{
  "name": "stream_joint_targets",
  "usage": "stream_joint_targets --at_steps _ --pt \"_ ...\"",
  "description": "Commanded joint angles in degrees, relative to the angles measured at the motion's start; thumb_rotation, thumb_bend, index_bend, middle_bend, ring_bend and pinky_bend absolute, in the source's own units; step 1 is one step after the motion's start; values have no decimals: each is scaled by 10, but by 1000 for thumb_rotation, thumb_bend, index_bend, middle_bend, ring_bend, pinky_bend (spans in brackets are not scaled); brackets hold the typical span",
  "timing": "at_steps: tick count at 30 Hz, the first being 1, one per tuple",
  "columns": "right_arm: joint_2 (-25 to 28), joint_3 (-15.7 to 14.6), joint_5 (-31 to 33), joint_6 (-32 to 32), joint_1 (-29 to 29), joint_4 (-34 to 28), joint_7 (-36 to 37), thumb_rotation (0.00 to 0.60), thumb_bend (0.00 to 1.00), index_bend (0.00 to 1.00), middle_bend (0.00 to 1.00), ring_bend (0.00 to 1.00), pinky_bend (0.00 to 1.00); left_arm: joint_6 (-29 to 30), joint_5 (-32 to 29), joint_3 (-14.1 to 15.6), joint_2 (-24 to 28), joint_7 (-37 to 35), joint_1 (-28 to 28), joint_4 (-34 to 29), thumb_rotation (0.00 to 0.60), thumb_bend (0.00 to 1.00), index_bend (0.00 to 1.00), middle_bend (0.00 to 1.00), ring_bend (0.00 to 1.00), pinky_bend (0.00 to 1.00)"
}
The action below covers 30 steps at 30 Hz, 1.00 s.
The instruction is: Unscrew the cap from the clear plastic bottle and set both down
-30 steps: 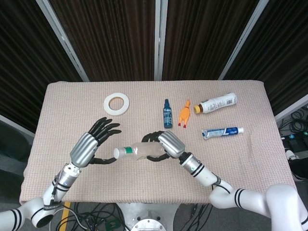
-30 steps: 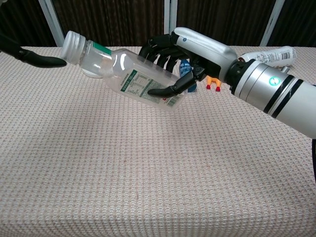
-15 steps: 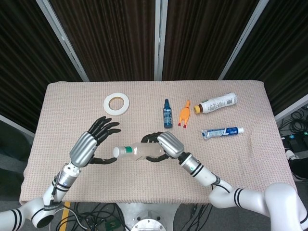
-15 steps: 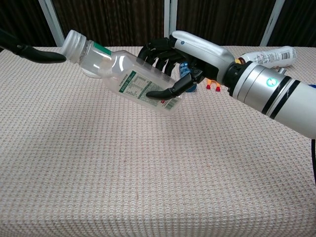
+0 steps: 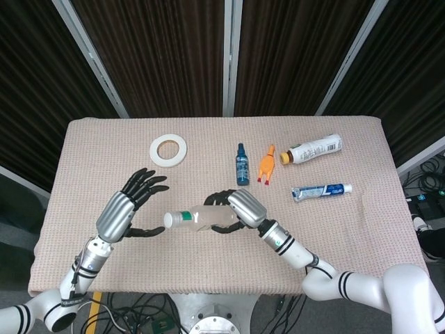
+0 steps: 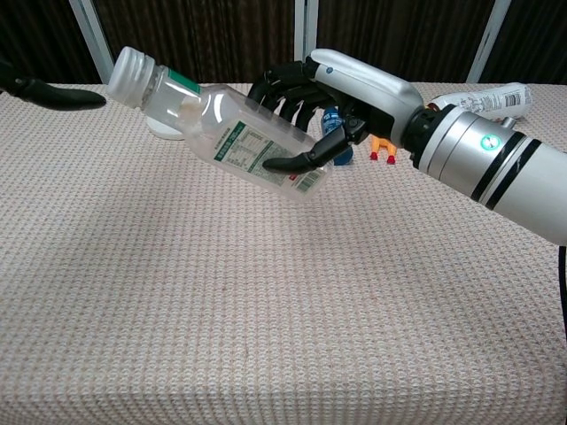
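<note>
My right hand (image 5: 238, 207) (image 6: 330, 102) grips the clear plastic bottle (image 5: 202, 219) (image 6: 232, 135) around its body and holds it above the table, tilted, neck pointing left. The white cap (image 5: 169, 220) (image 6: 127, 73) is on the neck. My left hand (image 5: 124, 211) is open with fingers spread, just left of the cap and not touching it. In the chest view only a dark fingertip (image 6: 53, 95) of that hand shows at the left edge.
On the beige woven table (image 5: 348, 229) lie a white tape ring (image 5: 168, 149), a small blue bottle (image 5: 241, 165), an orange rubber chicken (image 5: 266, 164), a white bottle on its side (image 5: 311, 149) and a toothpaste tube (image 5: 321, 191).
My left hand has drawn back only very slightly to the left, away from the cap. The bottle has hardly moved in my right hand.
</note>
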Motion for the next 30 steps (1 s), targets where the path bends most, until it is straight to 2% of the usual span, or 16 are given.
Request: stream_joint_targets --at_steps 1,10,30 --pt "-1 1 1 -2 2 0 0 600 444 594 561 432 567 0 2 0 -1 0 -1 0 600 0 208 138 43 42" --pt "3 -3 6 -18 8 -3 4 600 492 594 558 432 567 10 9 1 -5 -9 -3 -6 600 0 206 139 43 42" --pt "17 -9 3 -21 9 -21 12 600 485 594 549 432 567 13 11 7 -5 -8 -1 -5 600 0 206 143 43 42"
